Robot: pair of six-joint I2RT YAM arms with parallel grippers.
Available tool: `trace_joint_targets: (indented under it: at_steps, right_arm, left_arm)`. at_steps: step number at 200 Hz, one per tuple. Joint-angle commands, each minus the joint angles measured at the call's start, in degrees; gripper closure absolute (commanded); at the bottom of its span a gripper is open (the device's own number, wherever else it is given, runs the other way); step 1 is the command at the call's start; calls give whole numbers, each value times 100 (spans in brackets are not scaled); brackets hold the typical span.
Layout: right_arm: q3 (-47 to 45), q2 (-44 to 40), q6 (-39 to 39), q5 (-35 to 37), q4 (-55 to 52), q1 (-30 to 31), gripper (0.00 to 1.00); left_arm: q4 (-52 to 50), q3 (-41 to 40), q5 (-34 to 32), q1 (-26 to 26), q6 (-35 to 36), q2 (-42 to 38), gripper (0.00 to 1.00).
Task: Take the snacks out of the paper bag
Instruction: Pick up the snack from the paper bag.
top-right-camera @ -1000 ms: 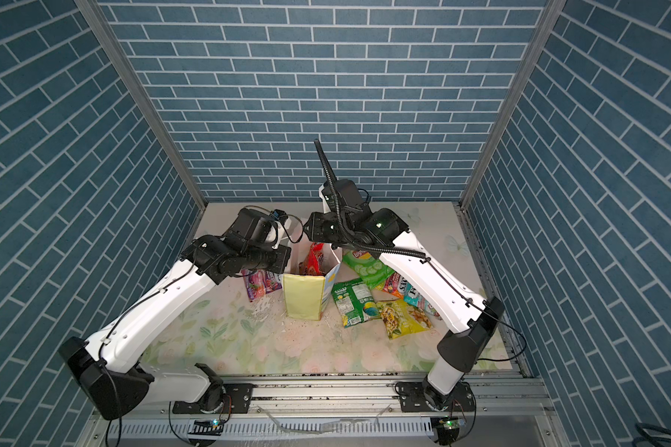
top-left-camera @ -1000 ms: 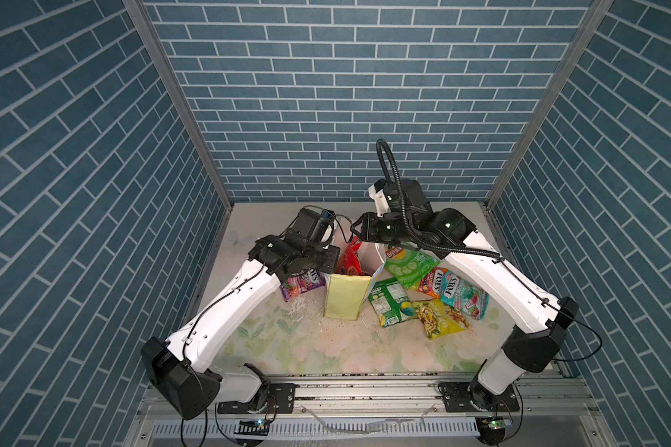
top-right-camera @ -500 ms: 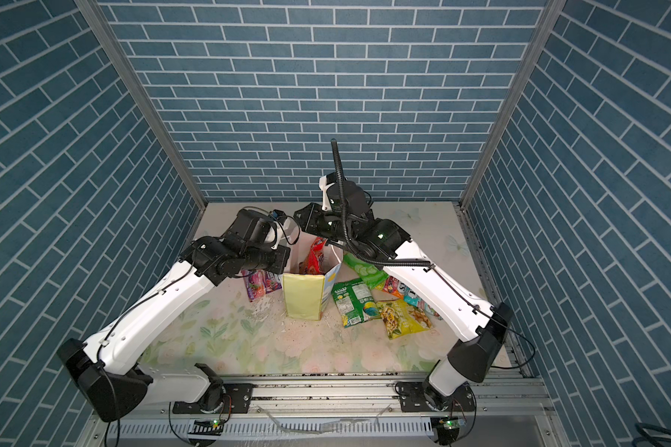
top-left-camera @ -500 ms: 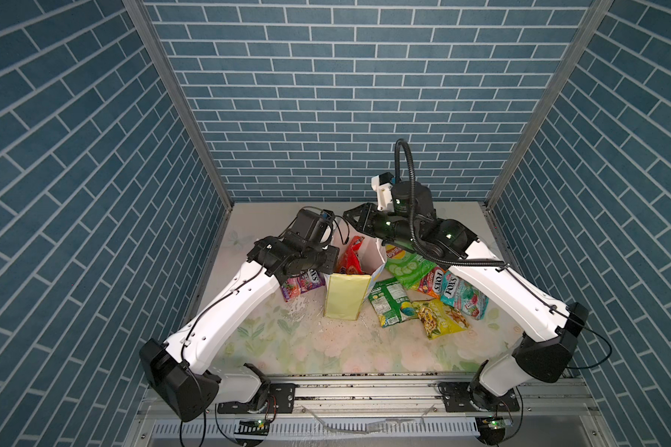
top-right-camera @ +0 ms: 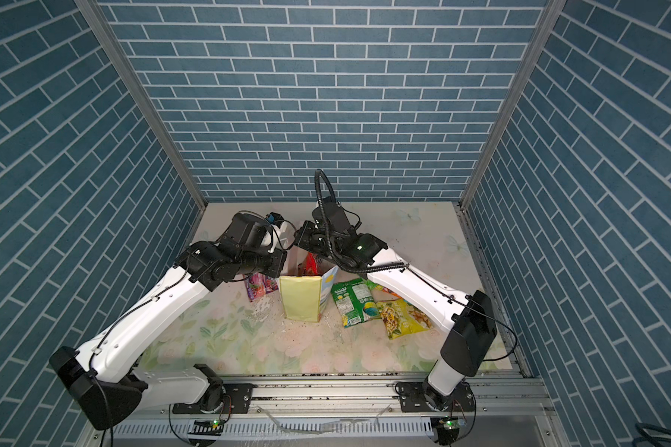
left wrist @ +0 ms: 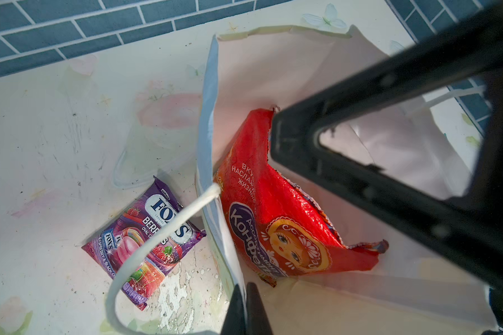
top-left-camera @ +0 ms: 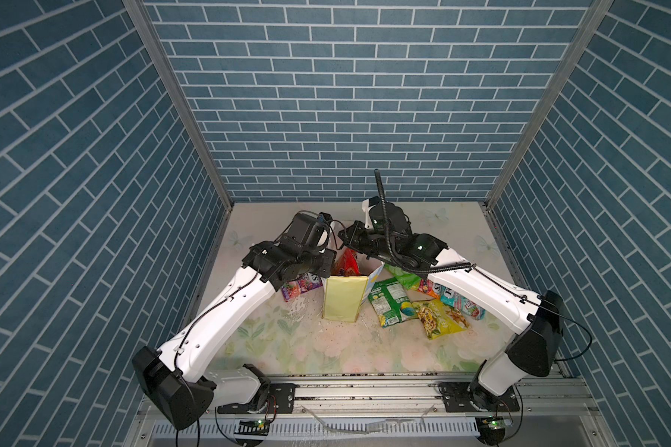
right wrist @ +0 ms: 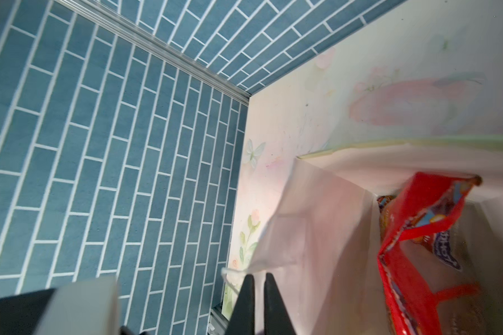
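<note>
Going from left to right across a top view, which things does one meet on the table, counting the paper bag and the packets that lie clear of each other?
purple Fox's packet → paper bag → green packet → yellow packet

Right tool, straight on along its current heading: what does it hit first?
The paper bag: its folded white inner wall sits right at the tips of the right tool, not pinched. The red packet lies off to one side, deeper in.
</note>
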Motion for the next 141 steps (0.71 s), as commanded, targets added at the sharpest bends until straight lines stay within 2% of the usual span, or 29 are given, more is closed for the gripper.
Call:
trace_joint_targets:
  at_steps: [1, 29, 58, 104, 122, 141]
  right_arm:
    - [-62, -30, 25, 323, -357, 19, 91]
    - [8, -123, -262, 463, -936, 2, 92]
    - [399, -17, -610, 247, -1778, -50, 89]
    - [860, 264, -881, -38, -2431, -117, 57]
    - [1078, 445, -954, -98, -2619, -119, 51]
    - [1252, 611, -1029, -104, -2830, -121, 49]
  left_arm:
    - [157, -3, 40, 24, 159, -136, 95]
    - [147, -16, 88, 62, 194, -144, 95]
    - [143, -50, 99, 90, 207, -169, 95]
    - [215, -163, 107, 97, 169, -212, 94]
    - [245, -202, 107, 99, 163, -223, 93]
    - [267, -212, 107, 99, 161, -227, 93]
